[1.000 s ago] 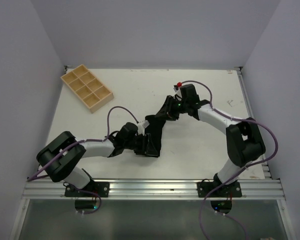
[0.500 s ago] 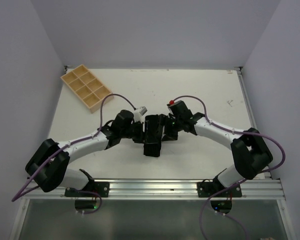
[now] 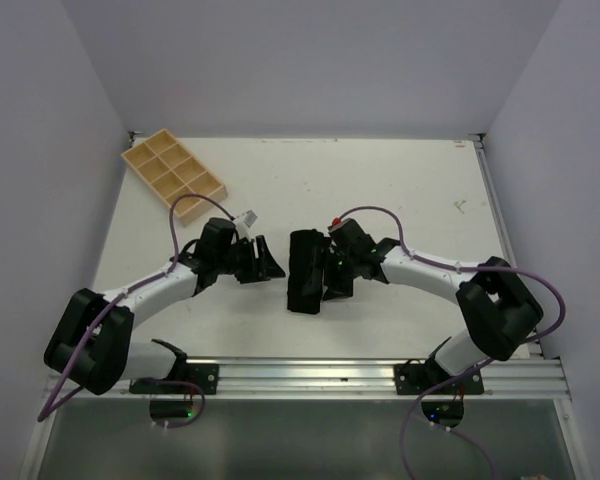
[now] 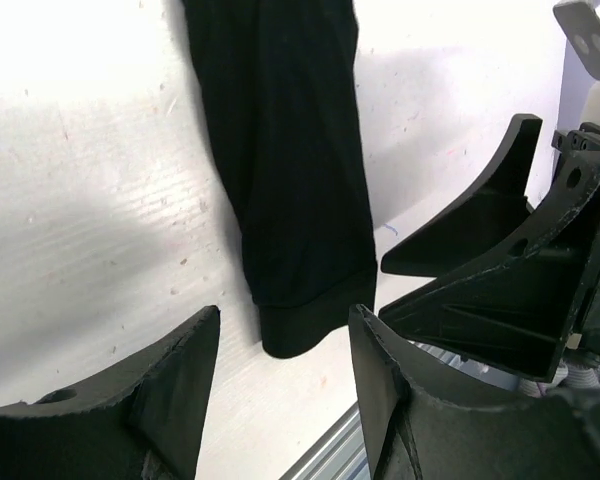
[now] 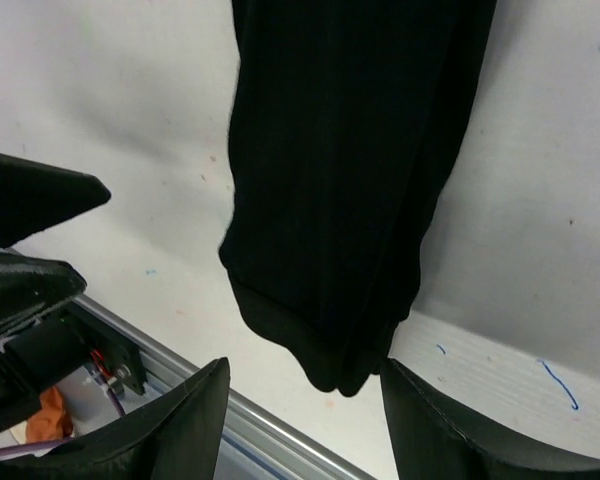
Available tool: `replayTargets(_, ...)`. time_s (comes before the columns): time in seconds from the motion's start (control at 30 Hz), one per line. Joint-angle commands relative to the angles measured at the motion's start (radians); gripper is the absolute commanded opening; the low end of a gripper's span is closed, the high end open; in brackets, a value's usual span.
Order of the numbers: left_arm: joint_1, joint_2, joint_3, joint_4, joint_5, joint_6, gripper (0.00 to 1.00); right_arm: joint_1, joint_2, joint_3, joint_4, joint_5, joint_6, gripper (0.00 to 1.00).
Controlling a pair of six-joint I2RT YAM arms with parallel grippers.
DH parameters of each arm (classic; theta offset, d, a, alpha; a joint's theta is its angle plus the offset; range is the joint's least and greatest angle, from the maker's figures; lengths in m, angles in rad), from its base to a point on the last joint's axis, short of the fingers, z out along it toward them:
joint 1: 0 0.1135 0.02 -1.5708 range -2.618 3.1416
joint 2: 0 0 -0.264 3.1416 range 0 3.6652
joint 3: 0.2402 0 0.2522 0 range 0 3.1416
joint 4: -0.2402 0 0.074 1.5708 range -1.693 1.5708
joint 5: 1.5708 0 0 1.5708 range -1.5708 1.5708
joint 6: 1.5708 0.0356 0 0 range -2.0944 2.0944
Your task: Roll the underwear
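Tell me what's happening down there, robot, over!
Both open: left gripper just left of the underwear, right gripper at its right edge. Garment flat, a narrow folded strip, unheld. Only a wooden tray, far off; nothing in the way.

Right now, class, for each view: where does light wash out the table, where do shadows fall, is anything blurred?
Top external view: even light, sharp, soft shadows under the arms; the underwear is flat black. Left wrist view: table glares white at top left, grey shadow right of the underwear. Right wrist view: grey shadow right of the underwear, table brightest bottom right.
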Motion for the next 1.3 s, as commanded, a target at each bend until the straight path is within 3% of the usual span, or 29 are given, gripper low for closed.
replayTargets(0.0,0.025,0.013,-0.054,0.035,0.074,-0.012,0.58,0.019,0.014,-0.036,0.031,0.03,0.025,0.65)
replayTargets(0.23,0.028,0.053,-0.102,0.116,0.137,-0.038,0.58,0.033,0.051,-0.071,0.088,0.024,0.037,0.61)
replayTargets(0.33,0.028,0.076,-0.122,0.156,0.171,-0.056,0.58,0.035,0.068,-0.086,0.134,0.005,0.046,0.54)
replayTargets(0.57,0.03,0.125,-0.22,0.346,0.277,-0.141,0.61,0.036,0.068,-0.155,0.241,-0.029,0.066,0.2)
replayTargets(0.73,0.028,0.148,-0.255,0.4,0.288,-0.149,0.68,0.035,0.068,-0.165,0.267,-0.067,0.071,0.02)
replayTargets(1.1,0.028,0.287,-0.269,0.486,0.318,-0.112,0.71,0.029,0.04,-0.162,0.301,-0.154,0.076,0.0)
replayTargets(1.27,0.031,0.306,-0.315,0.639,0.356,-0.164,0.68,0.019,0.031,-0.168,0.327,-0.194,0.091,0.0)
